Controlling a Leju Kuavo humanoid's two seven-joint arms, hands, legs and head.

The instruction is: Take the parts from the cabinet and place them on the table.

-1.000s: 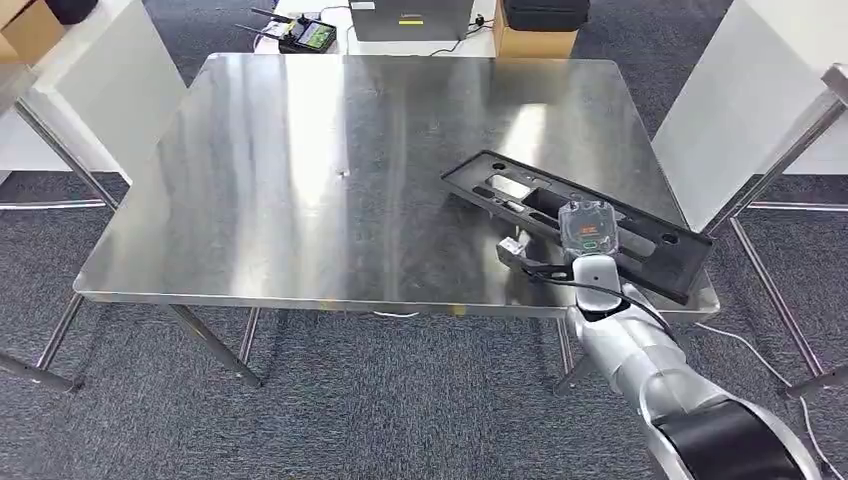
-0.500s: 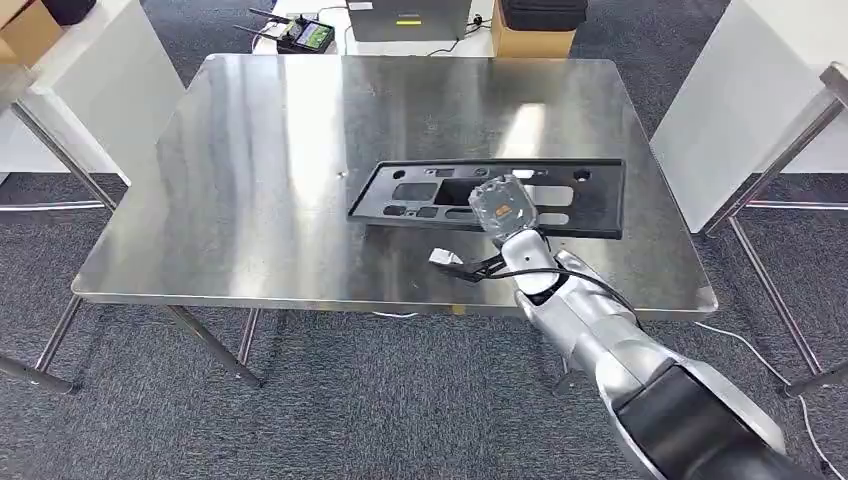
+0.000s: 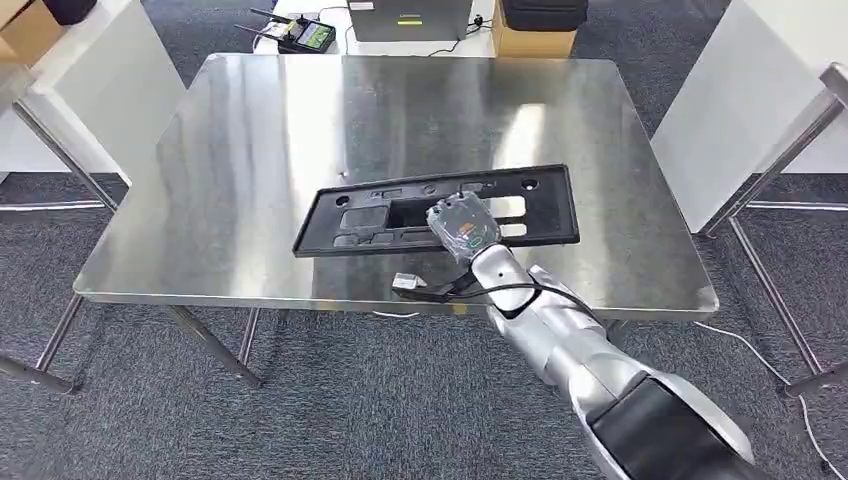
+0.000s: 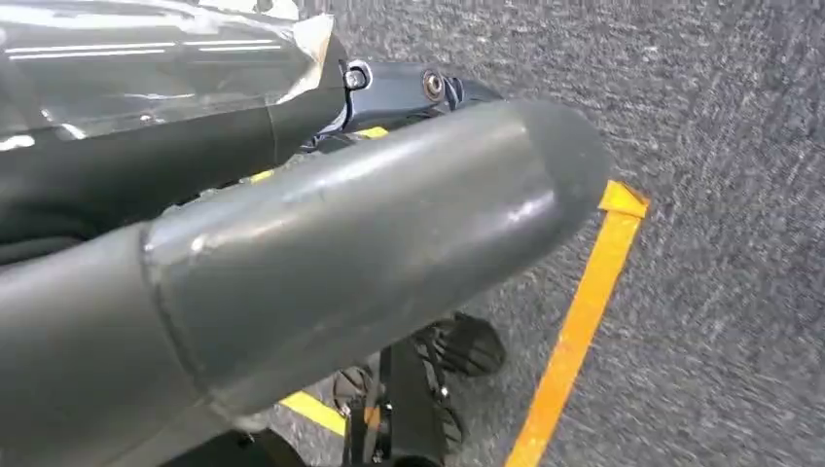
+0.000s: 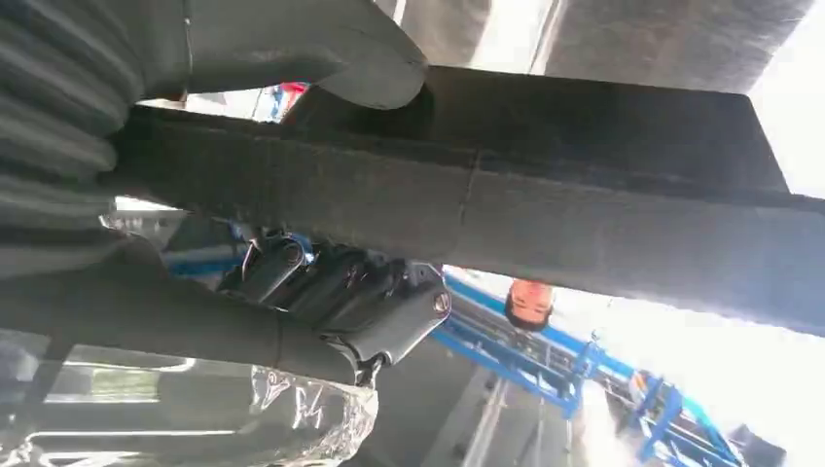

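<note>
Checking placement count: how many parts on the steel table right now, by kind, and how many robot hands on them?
Black plastic panel: 1
Steel table: 1
Right hand holding the panel: 1
Total: 3

Lab: steel table (image 3: 300,150), carpet (image 3: 400,400)

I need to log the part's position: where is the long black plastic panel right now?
In the head view, the black panel is over the steel table, near its front edge, gripped by the right robot hand.
</note>
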